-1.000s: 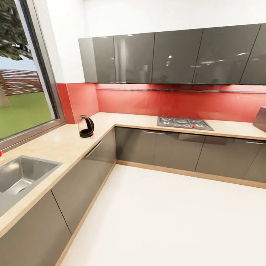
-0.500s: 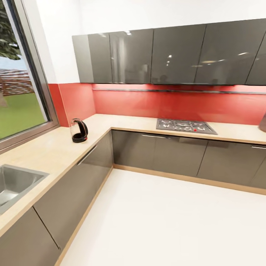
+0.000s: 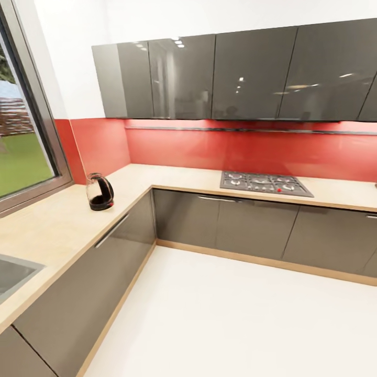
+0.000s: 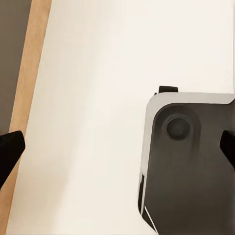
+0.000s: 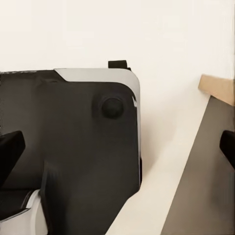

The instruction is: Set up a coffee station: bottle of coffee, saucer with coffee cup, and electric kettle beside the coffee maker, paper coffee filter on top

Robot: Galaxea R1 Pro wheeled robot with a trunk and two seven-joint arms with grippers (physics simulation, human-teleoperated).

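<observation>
The electric kettle (image 3: 99, 192), clear glass on a black base, stands on the kitchen countertop (image 3: 57, 225) near the inner corner of the L, below the window. My left gripper (image 4: 117, 147) hangs open over the white floor, its dark fingertips (image 4: 9, 147) far apart and nothing between them. My right gripper (image 5: 117, 147) is open too, above the robot's dark base, with its fingertips (image 5: 10, 152) spread wide. The coffee maker, bottle of coffee, kitchen shelf, paper coffee filter, saucer and coffee cup are out of view.
A gas hob (image 3: 264, 183) is set into the back run of the counter. A sink corner (image 3: 10, 272) shows at the near left. Grey wall cabinets (image 3: 235, 73) hang over a red backsplash. White floor (image 3: 235, 314) lies open ahead. A cabinet corner (image 5: 210, 186) is near my right gripper.
The whole head view has shifted: kettle, window and sink slide to the left and the sink has nearly left the picture, so the camera has moved forward. Nothing on the counter has moved.
</observation>
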